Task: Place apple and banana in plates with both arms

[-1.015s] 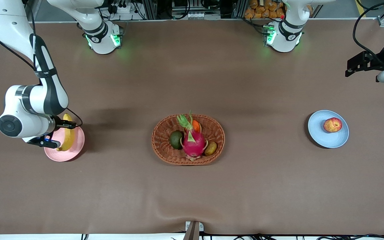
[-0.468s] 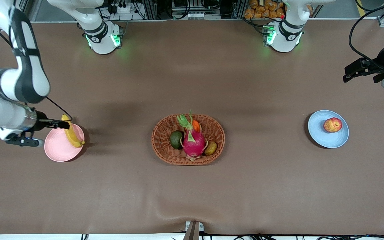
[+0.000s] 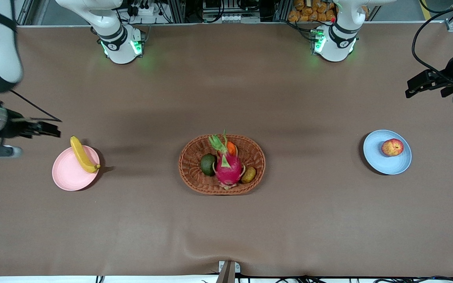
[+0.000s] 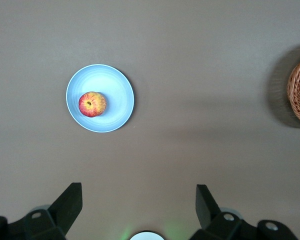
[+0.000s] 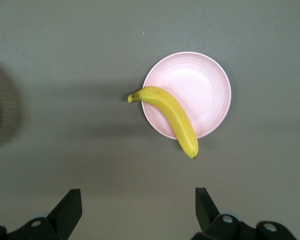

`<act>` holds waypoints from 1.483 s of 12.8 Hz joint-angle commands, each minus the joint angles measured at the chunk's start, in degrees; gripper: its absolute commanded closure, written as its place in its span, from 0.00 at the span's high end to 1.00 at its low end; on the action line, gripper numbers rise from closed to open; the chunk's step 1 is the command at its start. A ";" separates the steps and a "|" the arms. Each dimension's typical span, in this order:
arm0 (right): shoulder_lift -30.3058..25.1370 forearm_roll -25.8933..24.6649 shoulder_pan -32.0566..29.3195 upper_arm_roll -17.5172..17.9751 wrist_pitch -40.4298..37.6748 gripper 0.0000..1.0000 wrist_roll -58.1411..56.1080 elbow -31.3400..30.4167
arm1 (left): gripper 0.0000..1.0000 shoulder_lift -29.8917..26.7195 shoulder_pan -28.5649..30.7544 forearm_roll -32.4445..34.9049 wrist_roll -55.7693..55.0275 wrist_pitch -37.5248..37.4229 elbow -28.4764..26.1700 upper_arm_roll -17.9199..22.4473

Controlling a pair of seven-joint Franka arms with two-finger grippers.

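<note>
- Fingers of the right gripper (image 3: 47,129) are spread apart and hold nothing; the gripper hangs in the air over the bench near the edge at the right arm's end, beside the pink plate (image 3: 69,175).
- Fingers of the left gripper (image 3: 417,87) are likewise spread and empty; it hangs over the bench near the edge at the left arm's end, with the blue plate (image 3: 383,161) lying nearer to the front camera.
- Banana (image 3: 82,154): lies across the rim of the pink plate on the side toward the basket, both tips reaching past the rim; the right wrist view shows the same lie of banana (image 5: 169,117) on plate (image 5: 205,85).
- Apple (image 3: 392,147): rests inside the blue plate, off-centre; the left wrist view shows apple (image 4: 92,104) and plate (image 4: 115,85) from above.
- Basket (image 3: 195,177): woven, brown, at mid-bench between the two plates and well apart from both; it holds a dragon fruit (image 3: 228,169), an avocado (image 3: 207,164), a kiwi (image 3: 249,175) and an orange piece (image 3: 231,148).
</note>
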 commanded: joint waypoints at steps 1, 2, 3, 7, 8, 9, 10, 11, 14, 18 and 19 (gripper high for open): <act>-3.37 0.32 -1.37 -0.03 -3.98 1.00 -0.45 4.13 | 1.00 0.39 0.10 0.54 -0.09 -0.11 1.05 -0.03; -5.39 0.32 -1.37 -0.11 -4.16 1.00 -0.37 3.70 | 1.00 0.39 0.19 0.63 -0.09 -0.11 1.22 -0.03; -6.63 0.32 -1.81 -0.38 -5.38 1.00 -0.10 3.52 | 1.00 0.39 0.28 0.63 0.00 -0.20 1.23 -0.03; -10.59 -0.64 -1.46 -0.12 -6.62 1.00 4.62 1.59 | 1.00 0.39 0.28 0.63 0.17 -0.37 1.14 -0.12; -10.60 -0.73 -1.37 -0.11 -6.62 1.00 5.60 1.58 | 1.00 0.39 0.28 0.63 0.52 -0.37 1.22 -0.12; -10.60 -0.74 -1.37 -0.11 -6.45 1.00 5.61 1.58 | 1.00 0.39 0.11 0.72 0.44 -0.37 1.31 -0.12; -10.51 -1.00 -1.37 -0.11 -6.27 1.00 5.61 1.58 | 1.00 0.48 -0.07 0.98 0.44 -0.37 1.23 -0.21; -10.42 -1.52 -1.37 -0.03 -6.10 1.00 5.61 1.58 | 1.00 0.56 -0.07 0.98 0.53 -0.37 1.14 -0.21; -10.42 -2.05 -1.11 0.06 -5.74 1.00 5.17 1.58 | 1.00 0.65 -0.16 1.07 1.40 -0.46 1.22 -0.30; -10.51 -2.49 -0.76 0.41 -6.09 1.00 2.63 1.76 | 1.00 0.92 -0.07 1.16 1.41 -0.55 1.05 -0.30; -10.51 -2.49 -0.76 0.41 -6.18 1.00 2.54 1.85 | 1.00 1.00 0.02 1.16 1.49 -0.64 1.14 -0.38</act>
